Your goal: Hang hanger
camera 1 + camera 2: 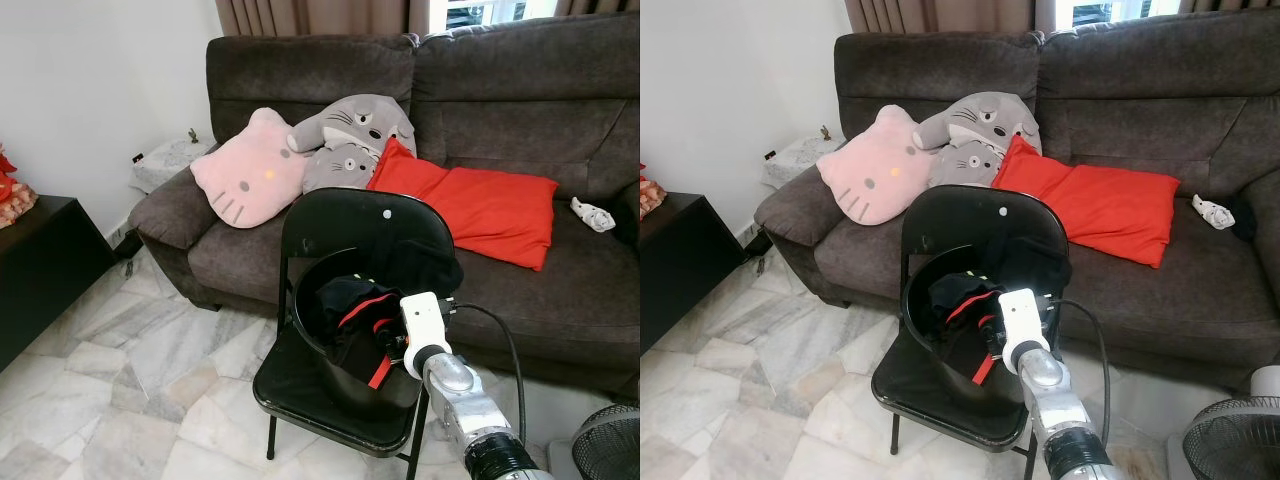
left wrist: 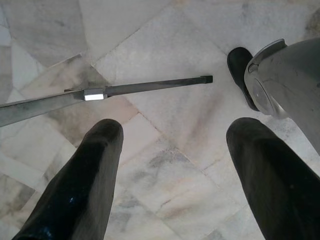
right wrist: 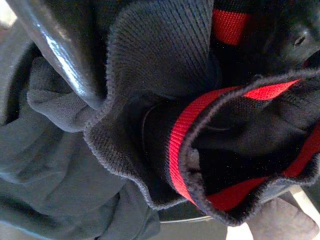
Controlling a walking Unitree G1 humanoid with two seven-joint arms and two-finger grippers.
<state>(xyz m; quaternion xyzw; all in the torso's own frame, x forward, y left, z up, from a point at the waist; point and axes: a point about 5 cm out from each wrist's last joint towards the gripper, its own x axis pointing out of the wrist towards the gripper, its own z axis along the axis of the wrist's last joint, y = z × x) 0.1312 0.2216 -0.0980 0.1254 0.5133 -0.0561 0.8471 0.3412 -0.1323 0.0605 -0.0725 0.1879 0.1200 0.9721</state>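
The right gripper [image 1: 385, 338] reaches into the black basket [image 1: 310, 320] on the folding chair [image 1: 330, 395], buried in dark red-trimmed clothes [image 3: 200, 125]; I cannot tell its fingers' state. The left gripper [image 2: 170, 165] hangs spread over the floor [image 2: 165, 60]. This looks like the pick-up step, and next it needs a firm grip before lifting clear.

I am looking into a home living room. A dark brown sofa [image 1: 500, 110] stands against a white wall, with curtains [image 1: 320, 15] behind it. On the sofa lie a pink cat cushion [image 1: 245, 170], a grey plush toy [image 1: 355, 125] and a red pillow [image 1: 480, 210]. The floor [image 1: 140, 350] is pale marble tile. A black folding chair [image 1: 345, 300] stands before the sofa.
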